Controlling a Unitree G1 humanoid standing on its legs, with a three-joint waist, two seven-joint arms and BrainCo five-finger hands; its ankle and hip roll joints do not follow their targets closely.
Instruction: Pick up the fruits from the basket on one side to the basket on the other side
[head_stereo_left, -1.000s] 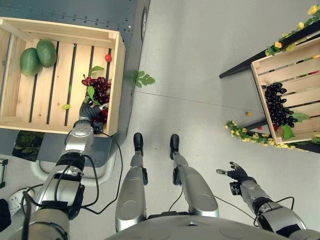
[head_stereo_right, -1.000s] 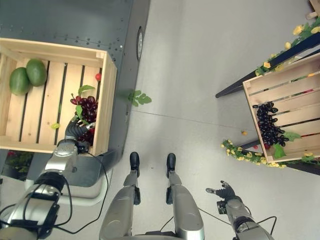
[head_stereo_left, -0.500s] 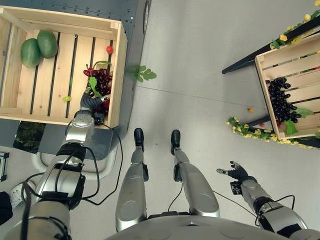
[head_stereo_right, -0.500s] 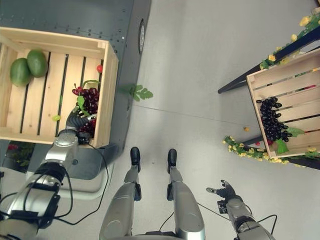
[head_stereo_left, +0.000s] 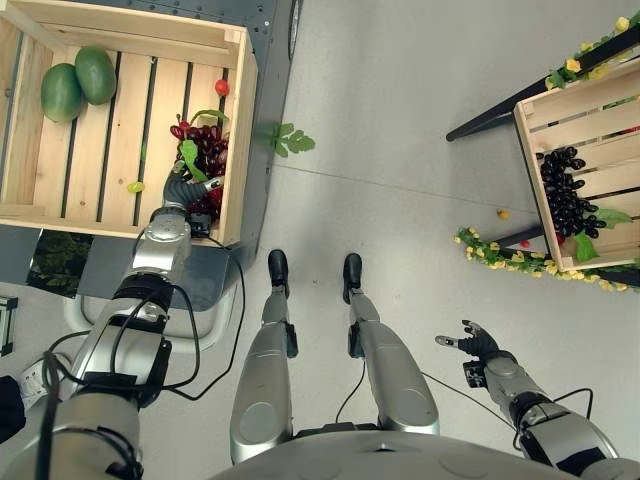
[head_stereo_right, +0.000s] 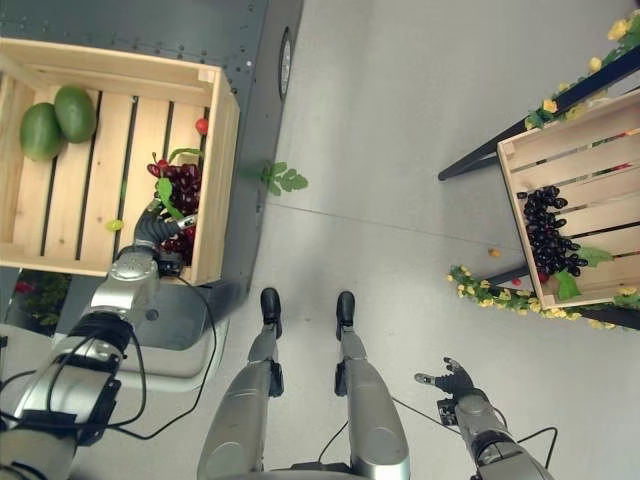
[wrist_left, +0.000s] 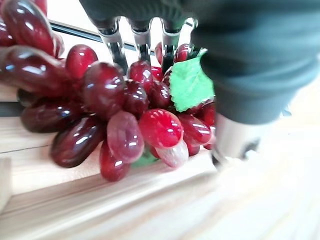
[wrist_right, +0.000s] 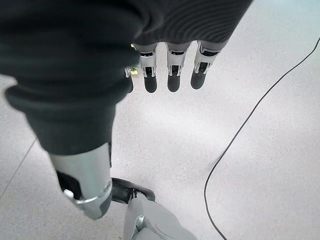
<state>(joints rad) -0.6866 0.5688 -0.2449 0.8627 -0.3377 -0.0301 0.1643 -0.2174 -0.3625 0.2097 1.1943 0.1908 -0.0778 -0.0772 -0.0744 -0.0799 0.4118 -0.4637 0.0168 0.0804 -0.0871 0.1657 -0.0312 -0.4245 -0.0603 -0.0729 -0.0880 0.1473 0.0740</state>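
Left hand moved slightly; wooden crate (head_stereo_left: 236, 110), grey floor (head_stereo_left: 400, 150)

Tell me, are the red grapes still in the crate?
Yes. The red grapes lie inside the left crate, with the left hand on them.

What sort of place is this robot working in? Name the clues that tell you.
Probably a staged indoor test area dressed as a fruit stall: a smooth grey floor, wooden crates holding red grapes and black grapes, and a stand trimmed with flower garlands.
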